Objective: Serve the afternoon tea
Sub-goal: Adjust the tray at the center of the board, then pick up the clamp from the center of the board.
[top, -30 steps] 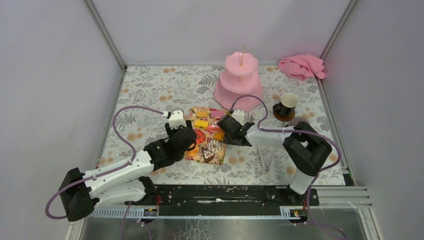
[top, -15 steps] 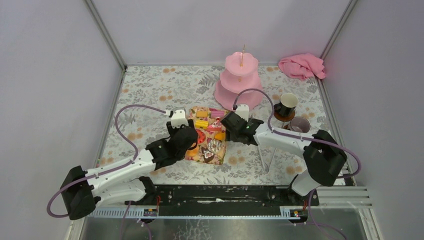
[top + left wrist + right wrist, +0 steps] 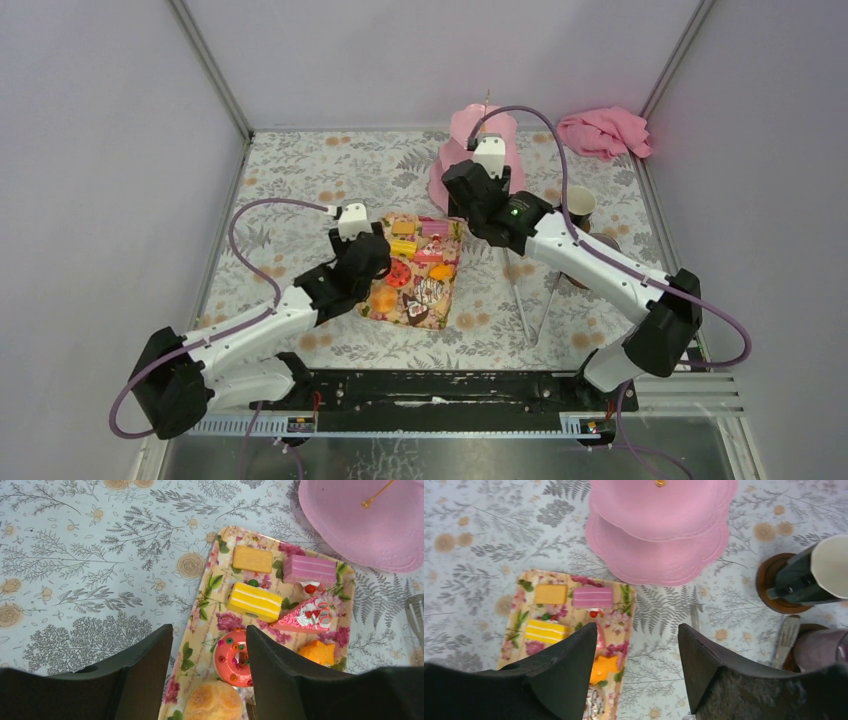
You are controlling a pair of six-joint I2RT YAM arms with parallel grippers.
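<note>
Several toy cakes lie on the floral tray: a yellow slice (image 3: 255,601), a pink bar (image 3: 310,569), a red doughnut (image 3: 232,657), an orange star (image 3: 316,652) and a bun (image 3: 214,702). My left gripper (image 3: 209,635) hangs open and empty over the tray's left side, the doughnut beside its right finger. My right gripper (image 3: 638,630) is open and empty, raised high between the tray and the pink three-tier stand (image 3: 659,525). The stand's tiers look bare. A black mug (image 3: 809,575) and a grey mug (image 3: 821,650) stand to the right.
The floral tray (image 3: 220,545) sits mid-table on the patterned cover. Each mug rests on a brown coaster (image 3: 769,580), with a metal utensil (image 3: 786,639) lying beside them. A pink cloth (image 3: 603,132) is bunched in the back right corner. Walls enclose the table.
My right gripper has opened, lifted off the tray and swung back towards the stand. The left gripper has crept slightly forward over the tray.
</note>
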